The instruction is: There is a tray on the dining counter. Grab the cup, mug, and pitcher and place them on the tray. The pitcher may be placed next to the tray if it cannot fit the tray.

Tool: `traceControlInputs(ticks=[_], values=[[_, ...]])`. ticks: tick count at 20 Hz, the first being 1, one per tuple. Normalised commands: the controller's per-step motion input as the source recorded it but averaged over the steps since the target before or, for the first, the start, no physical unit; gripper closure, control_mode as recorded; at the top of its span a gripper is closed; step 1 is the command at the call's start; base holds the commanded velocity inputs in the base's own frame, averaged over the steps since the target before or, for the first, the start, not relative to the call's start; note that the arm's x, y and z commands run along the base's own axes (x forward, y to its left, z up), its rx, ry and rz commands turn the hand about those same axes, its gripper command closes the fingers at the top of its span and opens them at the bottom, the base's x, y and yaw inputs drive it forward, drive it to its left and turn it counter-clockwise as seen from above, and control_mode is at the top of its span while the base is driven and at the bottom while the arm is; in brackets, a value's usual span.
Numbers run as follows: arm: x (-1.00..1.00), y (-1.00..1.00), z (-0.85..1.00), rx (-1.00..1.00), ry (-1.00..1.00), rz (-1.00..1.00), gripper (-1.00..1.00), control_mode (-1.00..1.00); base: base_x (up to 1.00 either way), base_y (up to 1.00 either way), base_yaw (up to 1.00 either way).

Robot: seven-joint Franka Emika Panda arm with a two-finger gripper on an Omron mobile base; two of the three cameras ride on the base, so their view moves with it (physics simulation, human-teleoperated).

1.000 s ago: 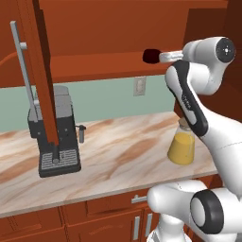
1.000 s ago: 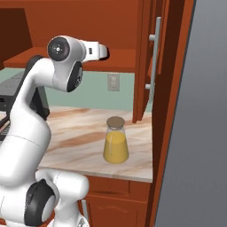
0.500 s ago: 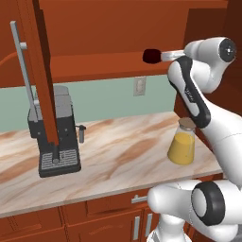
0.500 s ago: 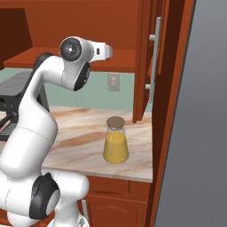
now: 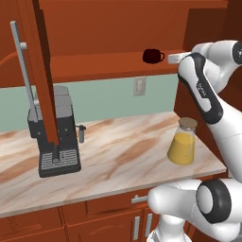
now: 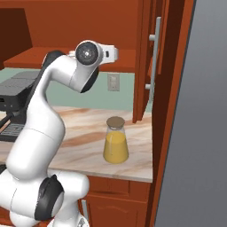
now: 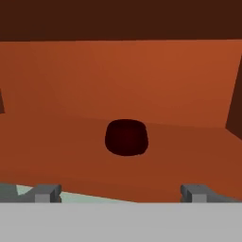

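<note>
The dark red mug stands on the open cabinet's shelf, above the counter. In the hand view the mug sits straight ahead of my gripper with a gap between them. The jaws are open wide and hold nothing. In the left base view my white hand is level with the shelf, just right of the mug's handle. The glass pitcher of orange liquid with its tan lid stands on the marbled counter below, and the right base view shows the pitcher too. The tray, cup and dining counter are out of view.
A black coffee machine stands on the left of the marbled counter. An open cabinet door hangs in front of it. Another open door with a long handle hangs right of the pitcher. A wall socket is behind.
The arm's upper joints have swung to the right, uncovering more of the pitcher. The hand has drawn back from the mug at shelf height. The jaws have stayed open.
</note>
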Motion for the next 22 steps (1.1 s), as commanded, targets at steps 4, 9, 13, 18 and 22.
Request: traceControlInputs(ticks=[4,9,13,18,22], values=[[0.09,0.00,-0.03,0.00,0.00,0.07,-1.00,-1.00,0.00,0.00,0.00],[0.09,0.00,0.00,0.00,0.00,0.06,-1.00,-1.00,0.00,0.00,0.00],[0.12,0.00,0.00,0.00,0.00,0.05,-1.00,-1.00,0.00,0.00,0.00],[0.11,-0.01,0.00,0.00,0.00,0.05,-1.00,-1.00,0.00,0.00,0.00],[0.09,-0.01,0.00,0.00,0.00,0.04,-1.00,-1.00,0.00,0.00,0.00]])
